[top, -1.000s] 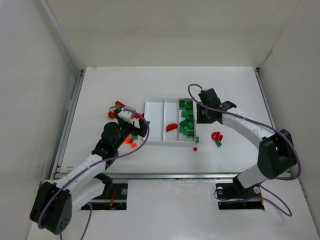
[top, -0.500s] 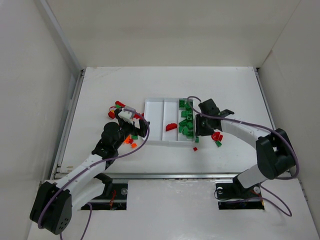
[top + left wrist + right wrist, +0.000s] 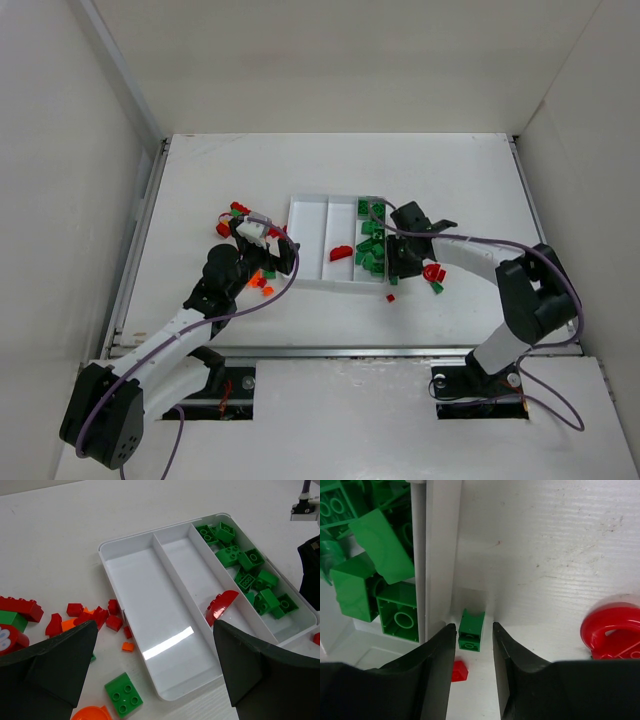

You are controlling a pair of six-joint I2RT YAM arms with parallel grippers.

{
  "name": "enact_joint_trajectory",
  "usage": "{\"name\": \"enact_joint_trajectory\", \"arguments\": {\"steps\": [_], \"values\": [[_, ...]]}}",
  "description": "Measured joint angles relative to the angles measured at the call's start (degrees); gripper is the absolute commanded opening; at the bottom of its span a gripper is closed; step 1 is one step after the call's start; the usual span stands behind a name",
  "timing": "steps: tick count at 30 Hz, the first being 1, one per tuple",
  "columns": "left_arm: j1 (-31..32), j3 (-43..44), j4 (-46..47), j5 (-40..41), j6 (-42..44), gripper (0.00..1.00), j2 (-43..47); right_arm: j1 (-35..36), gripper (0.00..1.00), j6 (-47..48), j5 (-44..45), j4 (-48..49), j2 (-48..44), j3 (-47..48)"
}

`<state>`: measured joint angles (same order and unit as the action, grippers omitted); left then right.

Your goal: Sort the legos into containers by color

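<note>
Green brick [image 3: 471,630] lies on the table [image 3: 545,540] just outside the tray's [image 3: 437,555] right wall, at its near right corner, between the parted fingers of the right gripper [image 3: 394,272], clamped by neither. Close on its 2 flat sides, keeping the inner finger clear of that wall and the tiny red piece [image 3: 459,671], then lift straight up before crossing to the other green bricks [image 3: 380,545]. Left gripper [image 3: 155,652] hangs open by the tray's left edge.

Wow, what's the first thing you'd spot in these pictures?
The heap of green legos filling the right-hand compartment of the white tray stands out most, with one lone red curved piece in the middle compartment. Just outside the tray, the right gripper stands open around a small green brick.
</note>
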<state>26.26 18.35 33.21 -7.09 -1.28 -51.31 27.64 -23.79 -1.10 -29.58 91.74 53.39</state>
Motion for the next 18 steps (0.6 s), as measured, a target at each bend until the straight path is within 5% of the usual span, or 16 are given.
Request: {"name": "enact_joint_trajectory", "arguments": {"steps": [2, 5, 6, 18], "values": [[0.0, 0.0, 0.0, 0.0, 0.0, 1.00, 0.0, 0.1, 0.37, 0.0, 0.0, -0.1, 0.6, 0.0], [0.0, 0.0, 0.0, 0.0, 0.0, 1.00, 0.0, 0.2, 0.17, -0.3, 0.1, 0.0, 1.2, 0.0], [0.0, 0.0, 0.0, 0.0, 0.0, 1.00, 0.0, 0.2, 0.00, -0.5, 0.3, 0.0, 1.3, 0.0], [0.0, 0.0, 0.0, 0.0, 0.0, 1.00, 0.0, 2.1, 0.00, -3.9, 13.0, -4.3, -5.5, 4.3]]}}
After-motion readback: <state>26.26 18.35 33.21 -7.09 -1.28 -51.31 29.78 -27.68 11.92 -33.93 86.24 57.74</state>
